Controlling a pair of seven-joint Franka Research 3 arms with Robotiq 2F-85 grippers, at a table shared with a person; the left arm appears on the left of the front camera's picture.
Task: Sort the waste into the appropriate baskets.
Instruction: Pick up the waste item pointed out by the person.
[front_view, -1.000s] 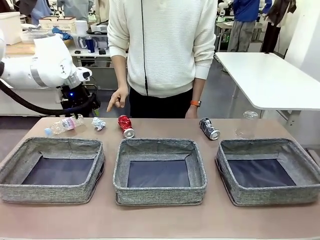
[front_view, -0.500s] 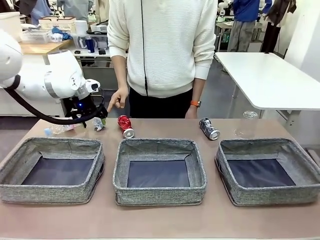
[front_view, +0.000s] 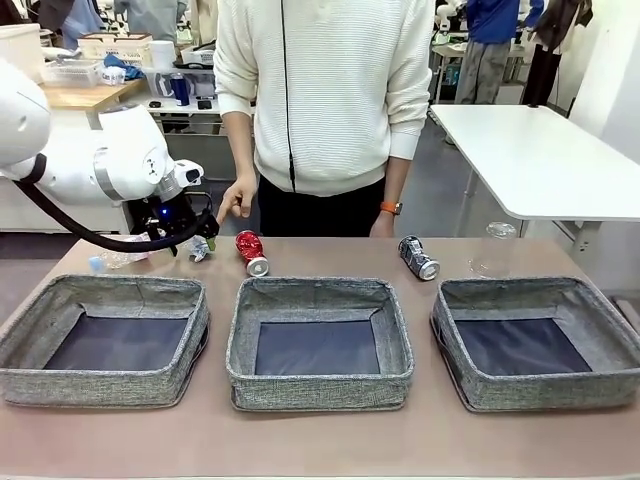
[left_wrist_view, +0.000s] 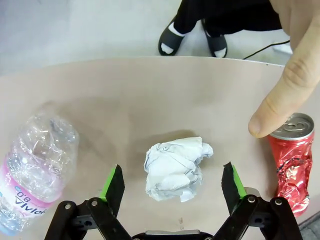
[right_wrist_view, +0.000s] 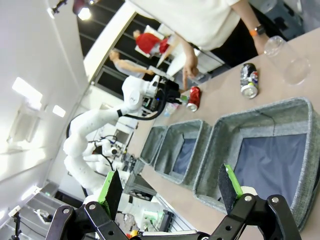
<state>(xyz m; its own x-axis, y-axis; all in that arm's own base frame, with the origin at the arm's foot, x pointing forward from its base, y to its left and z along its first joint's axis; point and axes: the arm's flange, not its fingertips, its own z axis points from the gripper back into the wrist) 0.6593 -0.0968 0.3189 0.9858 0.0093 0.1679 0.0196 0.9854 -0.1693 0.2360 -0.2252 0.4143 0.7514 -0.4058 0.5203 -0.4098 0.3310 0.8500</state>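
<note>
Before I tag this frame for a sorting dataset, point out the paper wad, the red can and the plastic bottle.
paper wad (left_wrist_view: 175, 167), left wrist view, centre of the crumple.
red can (left_wrist_view: 292, 162), left wrist view, dented side wall.
plastic bottle (left_wrist_view: 37, 167), left wrist view, clear crushed body.

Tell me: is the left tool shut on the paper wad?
No, the left tool stands open, with gaps either side of the paper wad.

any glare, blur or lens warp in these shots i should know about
Left wrist view: the paper wad is sharp with a soft shadow beside it, and the table edge bows from the wide lens. Right wrist view: tilted, ceiling lights blown out white. Front view: evenly lit; the clear bottle barely stands out.
</note>
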